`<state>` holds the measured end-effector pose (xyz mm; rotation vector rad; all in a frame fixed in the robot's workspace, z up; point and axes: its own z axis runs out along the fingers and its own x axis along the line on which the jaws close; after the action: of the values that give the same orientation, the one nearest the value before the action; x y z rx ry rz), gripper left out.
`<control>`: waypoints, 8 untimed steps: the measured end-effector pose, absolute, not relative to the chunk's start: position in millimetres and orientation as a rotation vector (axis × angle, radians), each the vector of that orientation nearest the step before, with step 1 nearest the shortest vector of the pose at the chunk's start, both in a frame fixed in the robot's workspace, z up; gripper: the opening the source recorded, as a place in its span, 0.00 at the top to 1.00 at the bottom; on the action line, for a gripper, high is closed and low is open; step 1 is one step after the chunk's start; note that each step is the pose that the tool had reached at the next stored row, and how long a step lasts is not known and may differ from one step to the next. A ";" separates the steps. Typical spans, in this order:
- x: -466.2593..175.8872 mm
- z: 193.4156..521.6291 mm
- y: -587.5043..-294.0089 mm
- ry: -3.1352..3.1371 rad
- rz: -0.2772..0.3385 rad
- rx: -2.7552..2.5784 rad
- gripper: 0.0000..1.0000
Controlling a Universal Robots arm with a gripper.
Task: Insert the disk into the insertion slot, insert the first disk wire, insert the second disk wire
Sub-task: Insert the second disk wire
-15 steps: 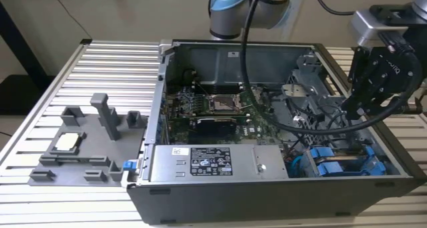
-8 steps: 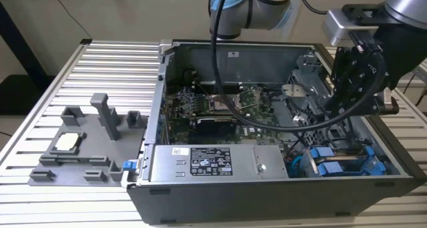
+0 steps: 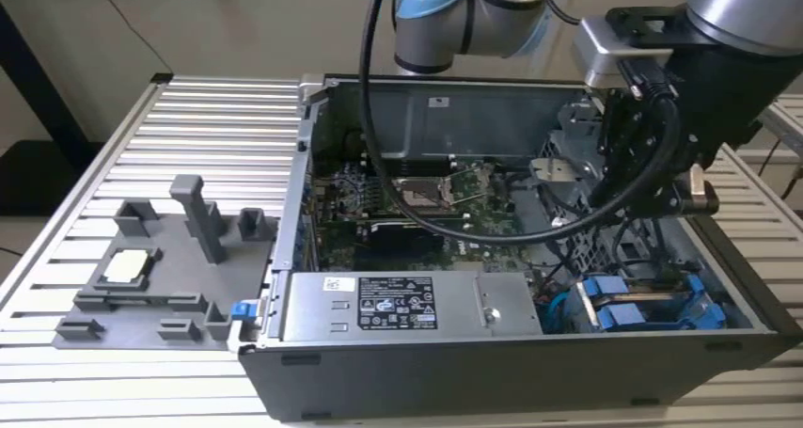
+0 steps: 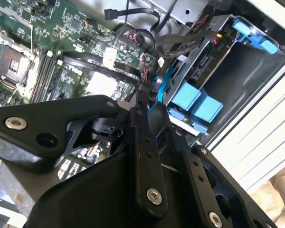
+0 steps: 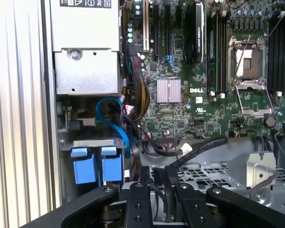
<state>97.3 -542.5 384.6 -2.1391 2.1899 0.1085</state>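
The disk (image 3: 642,308), in its bright blue carrier, sits inside the insertion slot (image 3: 717,289) at the case's corner on the exterior view's right. Its blue tabs (image 5: 95,164) (image 4: 194,102) face outward from the grey bay (image 5: 96,142). My gripper (image 5: 160,174) (image 4: 141,95) hangs over the perforated cage beside the bay. Its black fingers (image 5: 143,190) stand close together, with nothing held between them. A blue cable (image 5: 118,127) (image 4: 159,88) loops beside the bay. In the exterior view the arm (image 3: 665,136) covers the fingers.
The grey power-supply box (image 3: 401,304) (image 5: 85,52) lies next to the bay. The motherboard (image 3: 415,202) (image 5: 190,95) fills the case floor, crossed by black cables. The perforated upper cage (image 5: 218,172) is under my fingers. A grey fixture (image 3: 164,268) stands on the slatted table (image 3: 188,118).
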 end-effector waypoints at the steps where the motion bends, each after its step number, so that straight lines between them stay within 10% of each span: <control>1: 95.3 384.6 -542.5 2.187 0.107 -2.141 0.73; 8: 88.6 383.1 -542.2 2.159 0.053 -2.150 0.73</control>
<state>88.6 -542.2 383.1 -2.1503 2.1593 0.0534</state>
